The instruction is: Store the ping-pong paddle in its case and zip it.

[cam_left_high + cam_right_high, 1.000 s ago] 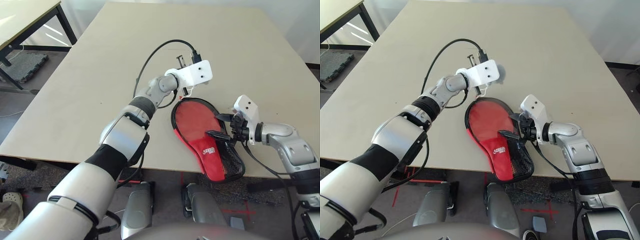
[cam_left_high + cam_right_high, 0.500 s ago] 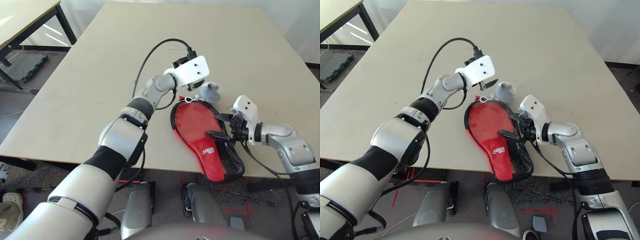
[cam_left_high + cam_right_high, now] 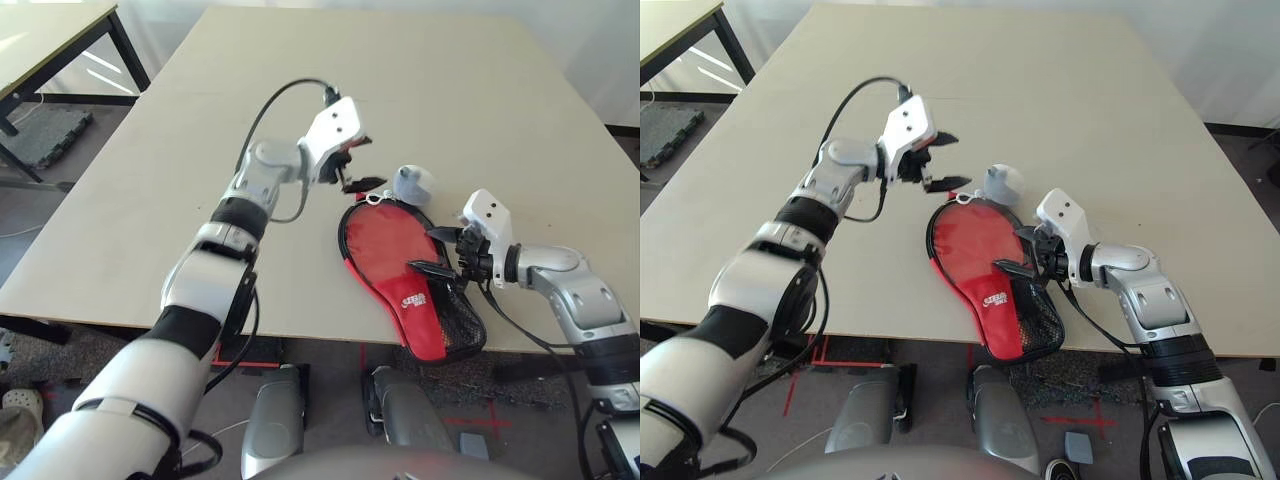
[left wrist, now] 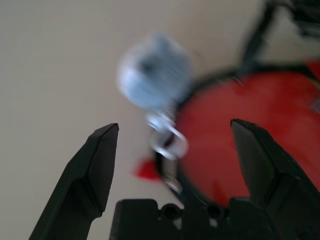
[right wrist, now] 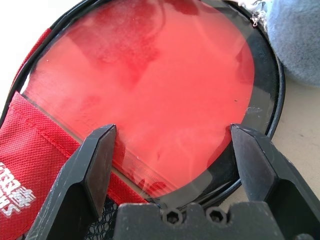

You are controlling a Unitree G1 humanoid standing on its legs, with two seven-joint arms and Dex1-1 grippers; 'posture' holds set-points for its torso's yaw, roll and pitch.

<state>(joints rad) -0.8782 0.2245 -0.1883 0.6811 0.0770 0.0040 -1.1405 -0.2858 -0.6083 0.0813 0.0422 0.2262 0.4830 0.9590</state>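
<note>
Paddle (image 5: 150,95) lay inside the case (image 3: 425,325), zipping apparently finished; both left jaws (image 4: 175,130) and right jaws (image 5: 173,131) stood open, empty.

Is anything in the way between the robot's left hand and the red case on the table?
Nothing visible blocks it: the left gripper hangs open beside the case's far end, with only air between them. A grey bundle sits right by that end, but off to the far side.
</note>
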